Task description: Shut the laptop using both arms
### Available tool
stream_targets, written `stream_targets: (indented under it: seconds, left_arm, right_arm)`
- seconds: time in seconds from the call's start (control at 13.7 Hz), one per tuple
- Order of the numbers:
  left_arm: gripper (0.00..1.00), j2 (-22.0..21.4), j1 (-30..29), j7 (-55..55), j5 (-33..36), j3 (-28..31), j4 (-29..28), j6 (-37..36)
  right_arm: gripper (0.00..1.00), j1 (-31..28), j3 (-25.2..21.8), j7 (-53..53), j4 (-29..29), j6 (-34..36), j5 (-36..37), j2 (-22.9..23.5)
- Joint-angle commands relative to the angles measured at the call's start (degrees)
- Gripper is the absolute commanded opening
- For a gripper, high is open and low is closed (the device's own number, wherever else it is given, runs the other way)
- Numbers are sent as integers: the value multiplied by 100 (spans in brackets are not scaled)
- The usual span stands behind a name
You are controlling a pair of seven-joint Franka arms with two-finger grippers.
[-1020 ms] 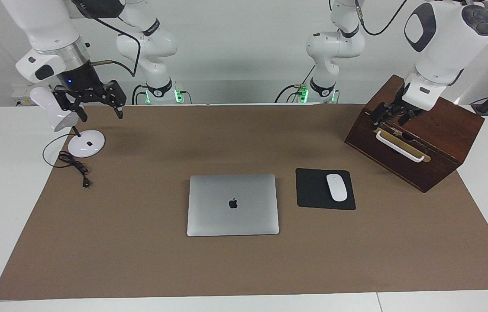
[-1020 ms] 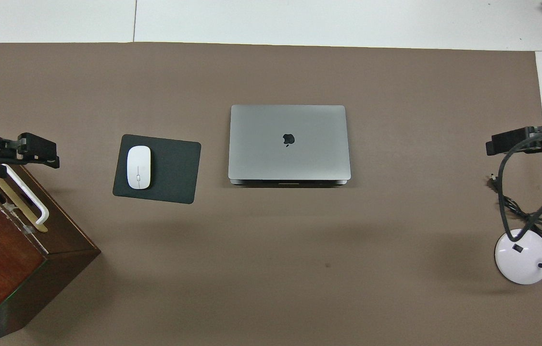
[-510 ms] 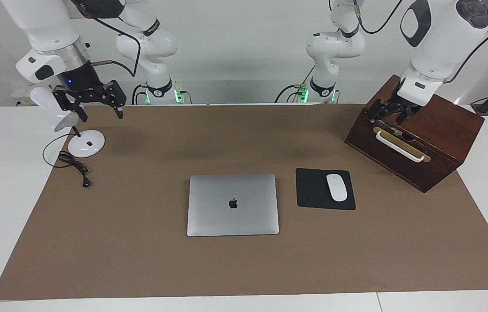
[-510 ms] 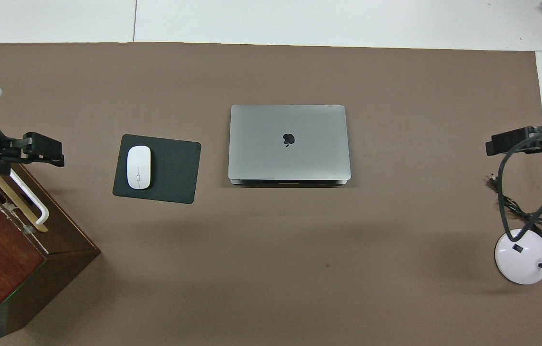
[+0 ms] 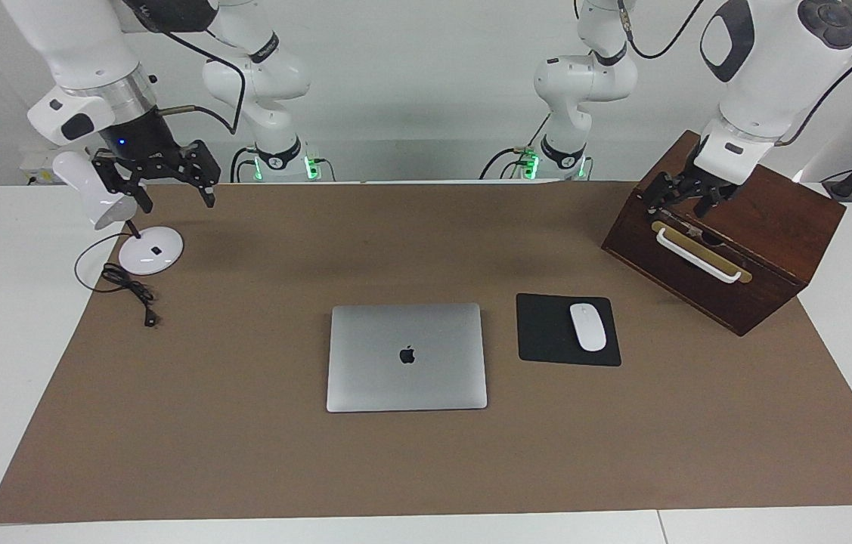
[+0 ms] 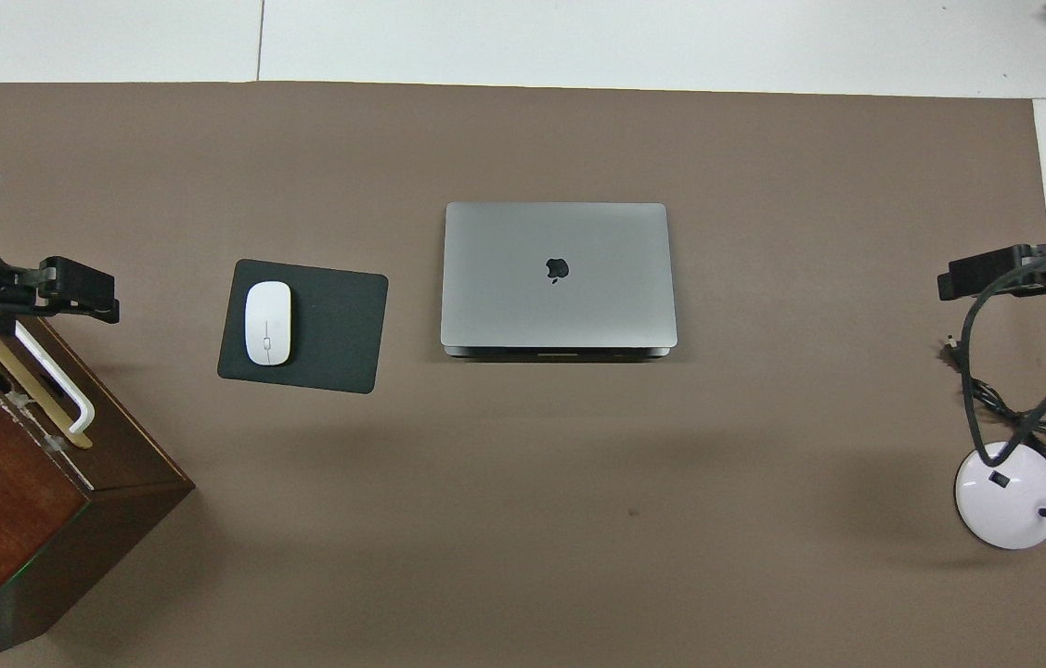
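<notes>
Hovering with its fingers spread apart and nothing between them, my left hand (image 5: 681, 198) hangs over the top front edge of the dark wooden box (image 5: 766, 219), just above its white handle (image 5: 698, 255). From overhead that same left hand (image 6: 68, 288) shows at the edge of the frame, above the box's (image 6: 3, 501) handle end. My right hand (image 5: 157, 177) is up in the air too, fingers apart and empty, over the corner of the brown mat (image 5: 244, 423) at the right arm's end of the surface, beside the white desk lamp (image 5: 150, 249), whose black cord (image 5: 127, 287) trails on the mat.

Out from both hands, near the middle of the mat and well apart from each, lies the laptop (image 5: 406, 357). Its silver lid is down flat, apple logo facing up. In the overhead view the laptop (image 6: 558, 276) shows a thin dark seam along the edge nearer to me. Just beside it, toward the left arm's end, a black mouse pad (image 5: 546, 332) carries a white mouse (image 5: 587, 326).
</notes>
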State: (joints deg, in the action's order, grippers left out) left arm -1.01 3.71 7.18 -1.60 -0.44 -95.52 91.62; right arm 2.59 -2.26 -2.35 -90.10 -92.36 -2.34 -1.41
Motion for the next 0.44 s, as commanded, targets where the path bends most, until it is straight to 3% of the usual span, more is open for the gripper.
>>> stream_targets:
  seconds: [0.0, 0.36]
  left_arm:
    - [100, -92, -64, -112, 81, -35, -72, 84]
    - [100, -92, -64, -121, 81, -44, -55, 93]
  right_arm:
    - [100, -65, 23, 33, -166, -28, -56, -141]
    - [100, -74, 23, 33, -166, -63, -56, -141]
